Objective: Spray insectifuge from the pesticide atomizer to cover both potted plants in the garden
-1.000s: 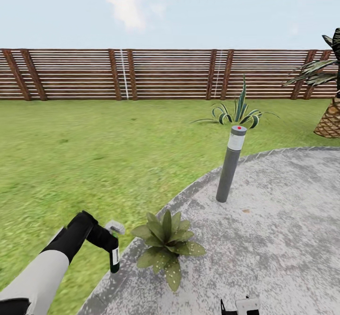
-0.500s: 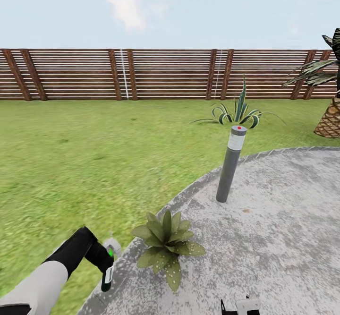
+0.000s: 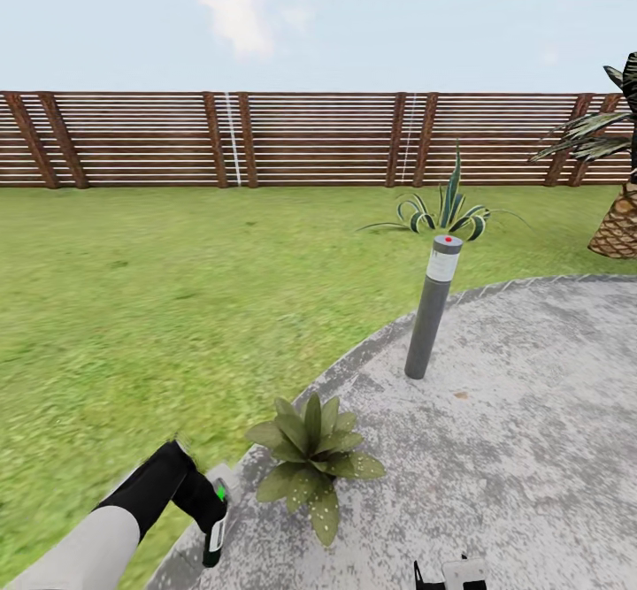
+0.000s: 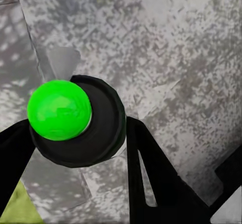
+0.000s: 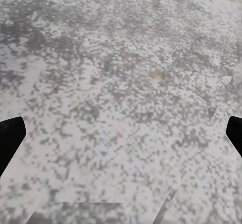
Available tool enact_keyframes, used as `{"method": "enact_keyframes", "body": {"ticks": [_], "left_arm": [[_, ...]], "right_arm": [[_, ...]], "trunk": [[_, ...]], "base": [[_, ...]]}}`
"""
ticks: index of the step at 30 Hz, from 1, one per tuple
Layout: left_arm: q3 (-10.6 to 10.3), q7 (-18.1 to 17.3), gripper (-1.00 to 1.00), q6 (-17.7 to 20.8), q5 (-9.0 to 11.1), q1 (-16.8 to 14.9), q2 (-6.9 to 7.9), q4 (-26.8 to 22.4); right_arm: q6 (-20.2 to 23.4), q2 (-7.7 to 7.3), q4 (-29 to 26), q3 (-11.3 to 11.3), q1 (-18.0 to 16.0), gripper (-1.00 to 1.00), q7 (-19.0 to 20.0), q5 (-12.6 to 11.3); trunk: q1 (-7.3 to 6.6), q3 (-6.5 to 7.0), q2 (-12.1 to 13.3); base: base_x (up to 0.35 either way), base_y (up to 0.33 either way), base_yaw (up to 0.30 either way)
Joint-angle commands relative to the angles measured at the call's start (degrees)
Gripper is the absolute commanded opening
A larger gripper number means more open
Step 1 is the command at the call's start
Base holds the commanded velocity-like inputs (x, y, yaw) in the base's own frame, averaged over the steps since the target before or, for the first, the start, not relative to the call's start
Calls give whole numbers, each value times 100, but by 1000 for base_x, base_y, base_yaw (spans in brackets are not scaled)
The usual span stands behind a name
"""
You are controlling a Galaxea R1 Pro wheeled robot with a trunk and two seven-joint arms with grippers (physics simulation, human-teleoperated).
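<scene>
My left gripper [image 3: 211, 512] is shut on the pesticide atomizer [image 3: 215, 539], a slim dark bottle hanging over the patio rim, low at the left of the head view. It sits just left of a potted plant [image 3: 311, 462], a rosette of broad green leaves at the patio edge. In the left wrist view the atomizer [image 4: 96, 126] shows end-on, a dark round body with a bright green ball, between the black fingers [image 4: 151, 176] of that gripper [image 4: 75, 133]. My right gripper [image 5: 121, 133] is open over bare stone, and its tip [image 3: 453, 572] shows at the bottom of the head view.
A grey bollard light [image 3: 432, 307] stands on the mottled stone patio [image 3: 513, 431] behind the plant. Lawn [image 3: 159, 307] spreads to the left and back to a brown slatted fence [image 3: 310, 139]. A spiky green-white clump [image 3: 447, 210] and a palm trunk [image 3: 619, 223] lie further off.
My left arm has sunk, carrying the atomizer down and nearer the camera, from level with the plant's leaves to low over the patio rim. The right arm and the view have not moved.
</scene>
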Motion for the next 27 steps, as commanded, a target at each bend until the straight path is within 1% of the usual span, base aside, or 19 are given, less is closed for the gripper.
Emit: {"method": "enact_keyframes", "body": {"ticks": [1, 3, 5, 7, 10, 14, 16, 18, 19, 20, 21, 22, 27], "left_arm": [[2, -32, -100, -80, -80, 71, 30, -26], [6, -25, -100, -341, -277, 141, 72, -12], [12, -23, -100, -434, -377, 167, 78, -23], [5, -22, -100, -456, -398, 172, 44, -31], [32, -11, -100, -445, -411, 175, 17, -36], [74, -5, -100, -400, -371, 163, 66, -36], [82, 37, -100, -293, -375, 163, 66, -27], [76, 263, -100, 89, -393, 166, 30, -21], [74, 611, -100, 426, -387, 167, -2, -23], [72, 780, -100, 527, -364, 167, -52, 4], [62, 978, -100, 606, -373, 167, -304, 42], [61, 1019, -100, 612, -347, 167, -388, -21], [72, 1024, -100, 584, -344, 167, -396, -14]], "right_arm": [[-5, 5, 6, -7, -4, 100, -52, 63], [-5, 9, 7, -7, -4, 100, -52, 64], [-5, 6, 3, -7, -4, 100, -53, 60], [-5, 5, 2, -9, -4, 100, -53, 59], [-5, 7, 1, -7, -4, 100, -54, 58], [-5, 7, 4, -7, -4, 100, -54, 58], [-5, 3, 8, -7, -4, 100, -54, 58], [-5, 2, 9, -7, -4, 100, -54, 58], [-5, 5, 9, -7, -4, 100, -54, 58], [-5, 7, 9, -7, -4, 100, -52, 58], [-5, 10, 9, -7, -4, 100, -50, 61], [-5, 10, 9, -7, -4, 100, -48, 61], [-5, 2, 9, -7, -4, 100, -37, 67]], "trunk": [[-1, -5, -2], [-1, -5, -2], [-1, -5, -2], [-1, -5, -2], [-1, -5, -2], [-1, -5, -2], [-1, -5, -2], [-1, -5, -2], [-1, -5, -2], [-1, -5, -2], [-1, -5, -2], [-1, -5, -2], [-1, -5, -2]], "base": [[0, 0, 0], [0, 0, -42], [0, 0, -201], [0, 0, -229], [0, 0, -61], [0, 0, -7], [0, 0, 0], [0, 0, 0], [0, 0, 0], [0, 0, 0], [0, 0, 0], [0, 0, 0], [0, 0, 0]]}}
